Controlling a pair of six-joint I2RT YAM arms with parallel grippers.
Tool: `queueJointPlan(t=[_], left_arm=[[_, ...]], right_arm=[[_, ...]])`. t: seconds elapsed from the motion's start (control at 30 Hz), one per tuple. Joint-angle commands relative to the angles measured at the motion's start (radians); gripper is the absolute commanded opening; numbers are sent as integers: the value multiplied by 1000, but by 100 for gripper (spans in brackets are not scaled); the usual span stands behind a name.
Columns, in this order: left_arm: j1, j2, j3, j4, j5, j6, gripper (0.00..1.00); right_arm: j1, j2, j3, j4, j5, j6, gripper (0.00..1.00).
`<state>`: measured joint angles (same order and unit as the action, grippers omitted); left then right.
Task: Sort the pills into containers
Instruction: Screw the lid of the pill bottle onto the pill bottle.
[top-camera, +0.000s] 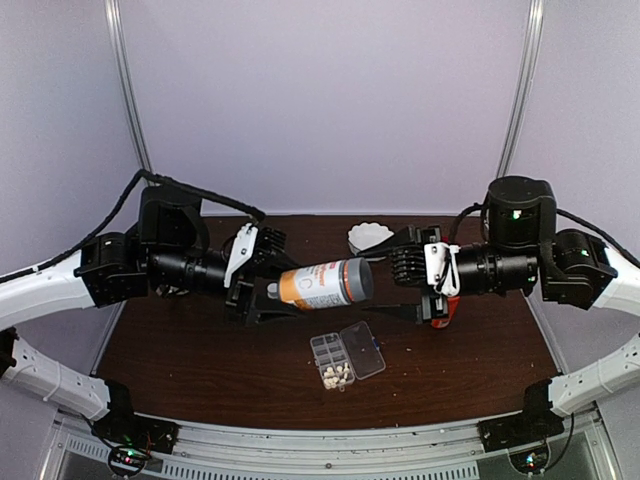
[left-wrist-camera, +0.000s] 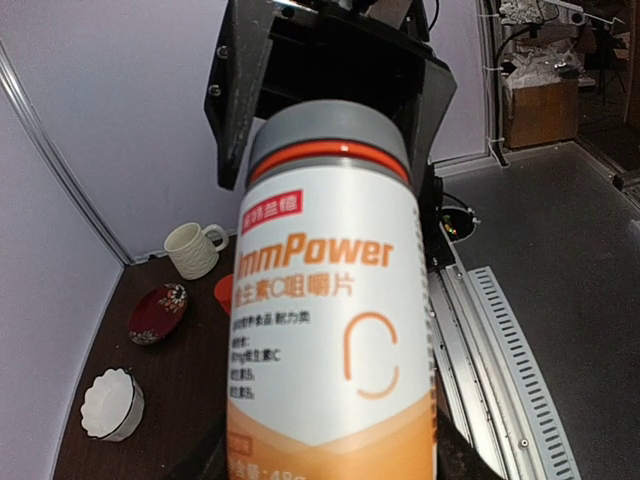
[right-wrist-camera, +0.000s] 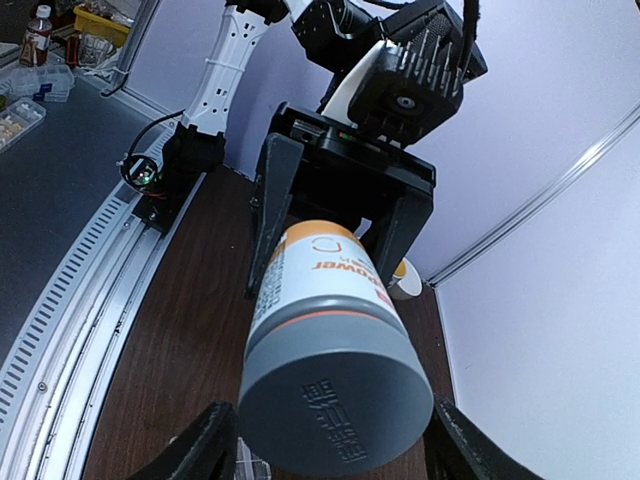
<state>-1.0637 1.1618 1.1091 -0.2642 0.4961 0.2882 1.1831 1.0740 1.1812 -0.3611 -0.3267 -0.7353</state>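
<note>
- We find the left hand (top-camera: 268, 290) pinching the orange bottle (top-camera: 325, 284) at the end away from its cap. It holds the bottle level in the air above the bench (top-camera: 200, 350).
- The right hand (top-camera: 397, 288) straddles the grey cap (right-wrist-camera: 335, 390), one finger on each side. It does not grip yet.
- The pills (top-camera: 337, 377) lie at the near end of the clear organiser (top-camera: 322, 345), which rests on the bench below the bottle with its lid (top-camera: 363, 350) open.
- Risk: with the bottle level, a loosened cap may let the contents spill wide of the organiser.
- Risk: twisting the cap may turn the smooth bottle within the left hand's pinch.
- Legible: "mmPower" in orange, its first letter cut off, and "C" among Chinese characters. The embossed marks on the cap are unreadable.
</note>
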Motion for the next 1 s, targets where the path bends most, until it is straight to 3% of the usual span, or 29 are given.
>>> queueJointPlan(t=[0.0, 0.13, 0.33, 0.7, 0.97], left_arm=[[-2, 4, 36, 22, 21, -14, 0], [-1, 4, 38, 21, 19, -11, 0], [-2, 7, 37, 22, 18, -11, 0], [-2, 8, 38, 21, 21, -10, 0], [-2, -9, 9, 49, -48, 21, 0]], right_arm=[[6, 3, 28, 43, -22, 12, 64], [7, -3, 20, 58, -20, 23, 75], [7, -1, 20, 54, -21, 21, 67], [8, 7, 24, 34, -39, 29, 41], [10, -7, 12, 26, -88, 285, 21]])
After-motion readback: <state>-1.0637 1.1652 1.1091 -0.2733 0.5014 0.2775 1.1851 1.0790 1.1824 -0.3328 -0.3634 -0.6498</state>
